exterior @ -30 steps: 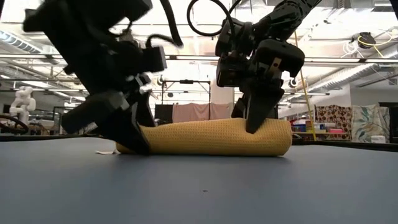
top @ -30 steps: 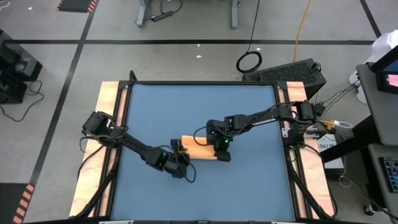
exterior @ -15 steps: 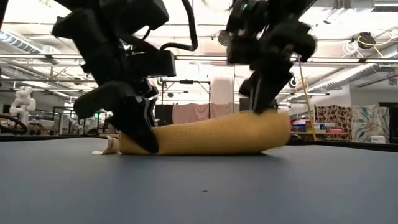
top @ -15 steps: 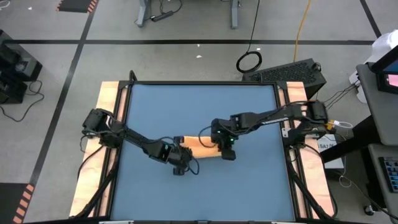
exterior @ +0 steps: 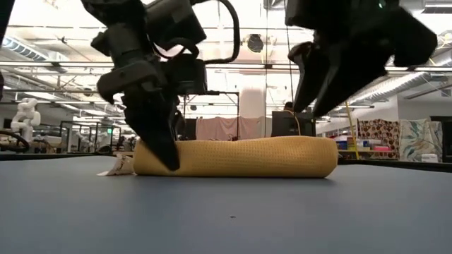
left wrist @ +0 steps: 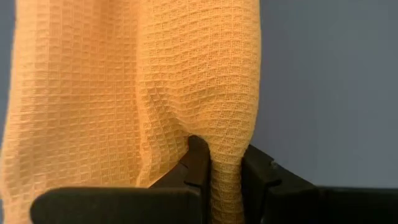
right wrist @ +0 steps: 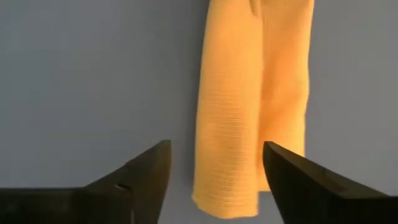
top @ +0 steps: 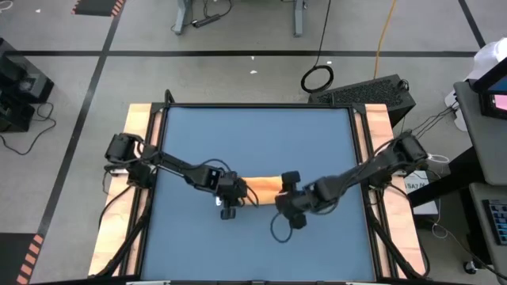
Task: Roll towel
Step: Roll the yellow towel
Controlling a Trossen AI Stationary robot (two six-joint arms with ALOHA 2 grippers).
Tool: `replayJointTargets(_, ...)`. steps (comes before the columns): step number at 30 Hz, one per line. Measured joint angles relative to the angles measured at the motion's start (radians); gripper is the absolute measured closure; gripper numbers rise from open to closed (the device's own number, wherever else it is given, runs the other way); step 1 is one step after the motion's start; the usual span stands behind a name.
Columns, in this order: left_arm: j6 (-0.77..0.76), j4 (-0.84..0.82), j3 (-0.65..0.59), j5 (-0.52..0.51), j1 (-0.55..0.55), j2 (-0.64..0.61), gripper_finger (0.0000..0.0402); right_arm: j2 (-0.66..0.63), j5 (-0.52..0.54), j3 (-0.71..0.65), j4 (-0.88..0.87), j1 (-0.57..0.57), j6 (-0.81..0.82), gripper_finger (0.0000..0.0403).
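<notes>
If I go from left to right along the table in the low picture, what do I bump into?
White tag → left gripper, pinching the towel → towel → right gripper, open above the towel's right end.

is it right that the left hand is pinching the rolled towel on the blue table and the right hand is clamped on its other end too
Not quite. The left hand does pinch the rolled towel on the blue table, but the right hand is open and clear of the towel, as the right wrist view shows.
</notes>
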Motion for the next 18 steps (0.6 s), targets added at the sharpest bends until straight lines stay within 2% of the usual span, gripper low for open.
replayJointTargets(3,-0.006,0.004,0.000,0.098,0.031,0.001,0.0351,0.061,0.045,0.000,0.005,0.024,0.032,0.0138)
replayJointTargets(9,-0.007,-0.005,-0.001,0.179,0.071,0.002,0.0351,0.153,0.079,-0.001,0.036,0.023,0.036,0.0113)
replayJointTargets(15,-0.007,-0.015,0.000,0.195,0.084,0.003,0.0352,0.183,0.062,-0.001,0.057,-0.003,0.057,0.0113)
replayJointTargets(18,-0.007,-0.015,0.000,0.195,0.083,0.003,0.0352,0.183,0.016,-0.001,0.057,-0.027,0.078,0.0122)
